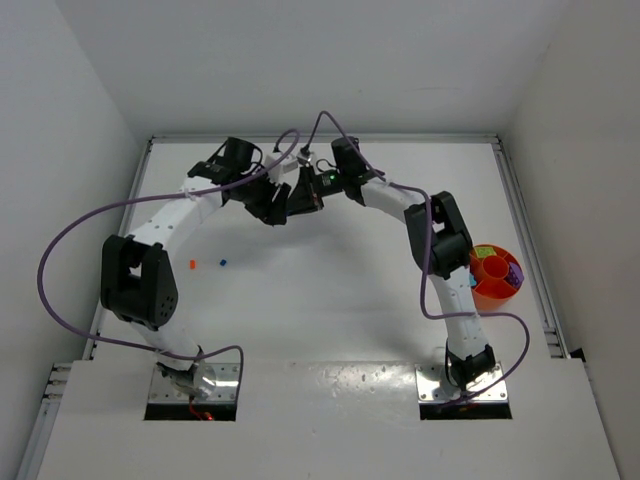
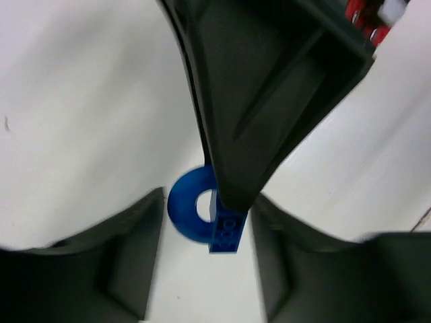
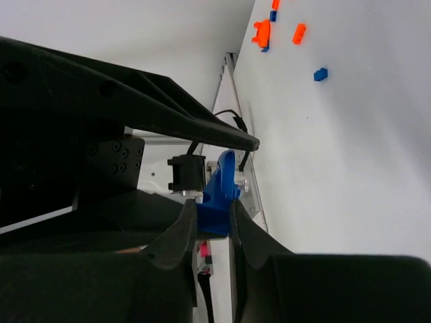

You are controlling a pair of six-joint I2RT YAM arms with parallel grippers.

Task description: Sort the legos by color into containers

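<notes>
A blue lego, a small brick joined to a ring-shaped piece, is pinched between the fingers of my right gripper, which is shut on it. In the left wrist view the same blue lego hangs under a right finger that comes in from above. My left gripper stands open, one finger on each side of the piece with gaps showing. Both grippers meet above the far middle of the table, left gripper and right gripper. The orange bowl with its containers sits at the right edge.
An orange lego and a small blue lego lie on the white table left of centre. The right wrist view shows orange legos and a blue lego far off. A purple piece lies in the bowl. Purple cables arc over both arms.
</notes>
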